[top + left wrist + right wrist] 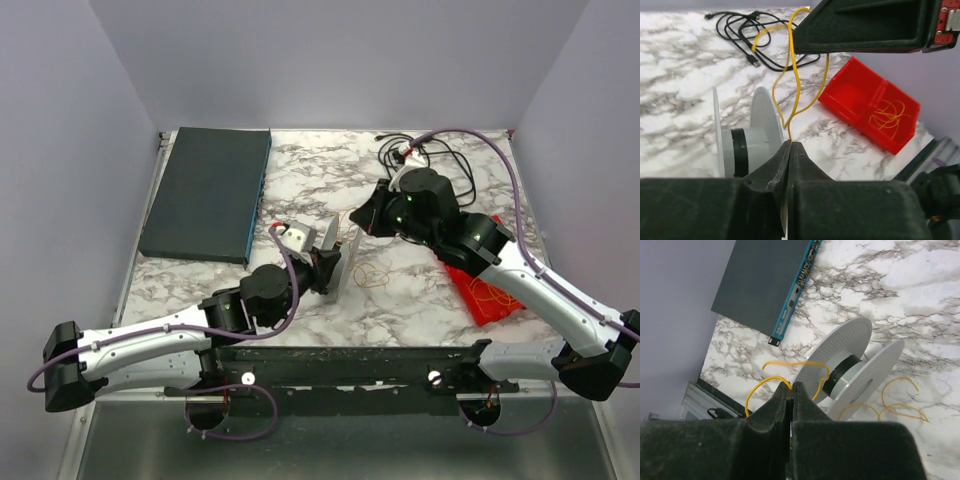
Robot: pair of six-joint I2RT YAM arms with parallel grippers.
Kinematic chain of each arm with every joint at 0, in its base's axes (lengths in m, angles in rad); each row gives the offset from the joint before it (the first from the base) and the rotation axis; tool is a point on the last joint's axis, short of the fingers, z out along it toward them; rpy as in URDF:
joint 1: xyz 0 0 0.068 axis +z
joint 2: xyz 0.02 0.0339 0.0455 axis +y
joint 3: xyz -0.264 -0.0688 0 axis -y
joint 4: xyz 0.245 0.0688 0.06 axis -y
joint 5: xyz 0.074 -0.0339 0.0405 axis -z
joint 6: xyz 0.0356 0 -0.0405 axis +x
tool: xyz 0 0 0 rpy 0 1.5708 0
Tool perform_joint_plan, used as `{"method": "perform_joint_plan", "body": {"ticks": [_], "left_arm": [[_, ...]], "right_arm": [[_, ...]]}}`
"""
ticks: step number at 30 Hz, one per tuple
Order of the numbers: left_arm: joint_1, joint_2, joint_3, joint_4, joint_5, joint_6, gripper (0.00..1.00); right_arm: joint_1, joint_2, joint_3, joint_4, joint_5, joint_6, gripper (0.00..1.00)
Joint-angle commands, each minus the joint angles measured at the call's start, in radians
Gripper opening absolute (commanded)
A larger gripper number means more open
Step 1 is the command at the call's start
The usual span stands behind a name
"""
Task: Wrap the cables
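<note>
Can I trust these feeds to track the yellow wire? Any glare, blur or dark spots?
Top view: even light, no glare, but the yellow wire is a faint thread on the veined table. Left wrist view: wire sharp and bright; the left pincer, close to the lens, is a dark, soft mass. Right wrist view: spool crisp, right pincer black and blurred.

The cable [789,131] vanishes between the left gripper's [790,145] shut jaws, which also hide the spool's [765,120] lower part.
</note>
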Motion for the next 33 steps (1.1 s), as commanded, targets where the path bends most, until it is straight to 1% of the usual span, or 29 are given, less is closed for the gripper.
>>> {"method": "perform_joint_plan", "body": {"ticks": [1,3,5,6,7,9,10,11,12,13,14,15,17,19,21,22,27,31,33], "left_arm": [[-0.002,0.037,0.125,-0.075,0.036,0.061,0.0],[0.006,0.041,0.204,-0.179,0.13,0.114,0.0],[0.016,0.039,0.287,-0.328,0.174,0.147,0.0],[0.025,0.038,0.315,-0.373,0.198,0.161,0.0],[0.04,0.039,0.352,-0.426,0.233,0.171,0.0],[0.072,0.057,0.41,-0.501,0.3,0.19,0.0],[0.075,0.065,0.422,-0.512,0.317,0.21,0.0],[0.076,0.071,0.422,-0.503,0.328,0.217,0.06],[0.078,0.074,0.41,-0.478,0.348,0.222,0.21],[0.078,0.079,0.391,-0.434,0.363,0.221,0.4],[0.079,0.087,0.375,-0.403,0.371,0.213,0.49],[0.078,0.098,0.362,-0.362,0.38,0.21,0.56],[0.079,0.112,0.316,-0.266,0.396,0.194,0.63],[0.077,0.118,0.265,-0.156,0.406,0.181,0.66],[0.077,0.133,0.242,-0.097,0.384,0.172,0.74],[0.077,0.138,0.228,-0.061,0.377,0.172,0.76],[0.075,0.156,0.189,0.07,0.308,0.16,0.75],[0.074,0.152,0.148,0.169,0.236,0.14,0.68],[0.074,0.161,0.149,0.183,0.214,0.131,0.59]], "right_arm": [[-0.002,-0.068,-0.024,-0.051,0.15,-0.007,0.01],[-0.002,-0.104,-0.033,-0.107,0.256,-0.024,0.01],[-0.002,-0.141,-0.062,-0.164,0.367,-0.036,0.01],[-0.002,-0.16,-0.087,-0.181,0.407,-0.037,0.02],[-0.003,-0.183,-0.112,-0.187,0.418,-0.039,0.03],[-0.002,-0.223,-0.15,-0.174,0.378,-0.045,0.04],[-0.002,-0.237,-0.159,-0.163,0.354,-0.046,0.04],[-0.002,-0.241,-0.159,-0.16,0.326,-0.044,0.04],[-0.002,-0.24,-0.152,-0.161,0.308,-0.039,0.03],[-0.002,-0.237,-0.137,-0.165,0.289,-0.036,0.03],[-0.002,-0.232,-0.124,-0.167,0.272,-0.034,0.03],[-0.001,-0.228,-0.105,-0.167,0.251,-0.033,0.03],[-0.002,-0.213,-0.067,-0.171,0.212,-0.028,0.03],[-0.002,-0.192,-0.031,-0.173,0.179,-0.024,0.03],[-0.002,-0.173,-0.001,-0.169,0.155,-0.02,0.03],[-0.002,-0.164,0.013,-0.168,0.145,-0.018,0.03],[-0.002,-0.133,0.029,-0.144,0.098,-0.008,0.03],[-0.002,-0.121,0.018,-0.131,0.091,-0.003,0.03],[-0.002,-0.118,0.014,-0.123,0.086,-0.003,0.03]]}}
